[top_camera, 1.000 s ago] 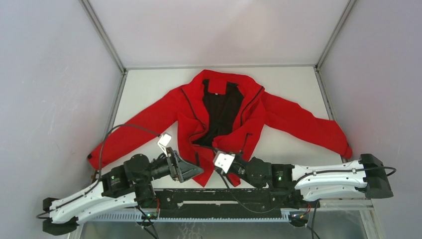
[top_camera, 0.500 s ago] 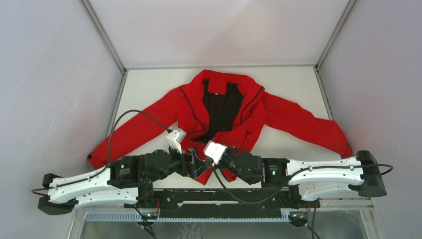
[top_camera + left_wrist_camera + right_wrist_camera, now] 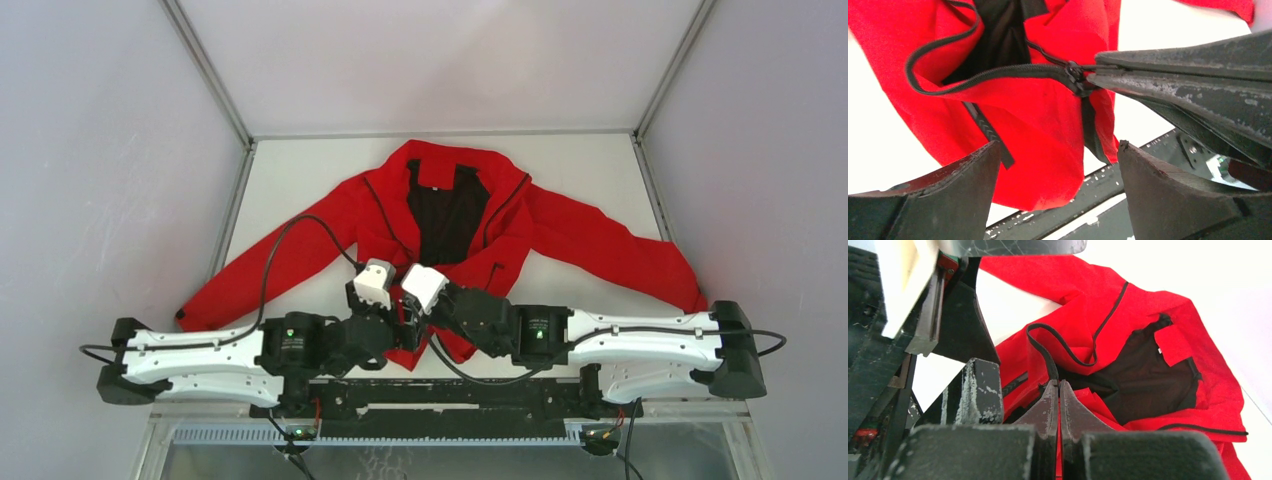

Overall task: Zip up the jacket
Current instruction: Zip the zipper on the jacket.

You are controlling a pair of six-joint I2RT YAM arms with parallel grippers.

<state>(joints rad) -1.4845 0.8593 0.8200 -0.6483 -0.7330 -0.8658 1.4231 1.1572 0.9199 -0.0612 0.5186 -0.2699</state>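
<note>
Zipper slider (image 3: 1075, 76) of jacket (image 3: 560, 228) clamped in closed right pincer (image 3: 1058, 386), at 12 o'clock from wide-spread, empty left pincer (image 3: 1058, 147).

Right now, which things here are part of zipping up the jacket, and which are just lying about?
Part of the job:
large bright red jacket with black lining
its dark zipper slider
right gripper, shut on that slider
left gripper, open, close to the hem

Just there:
white table
grey enclosure walls
</note>
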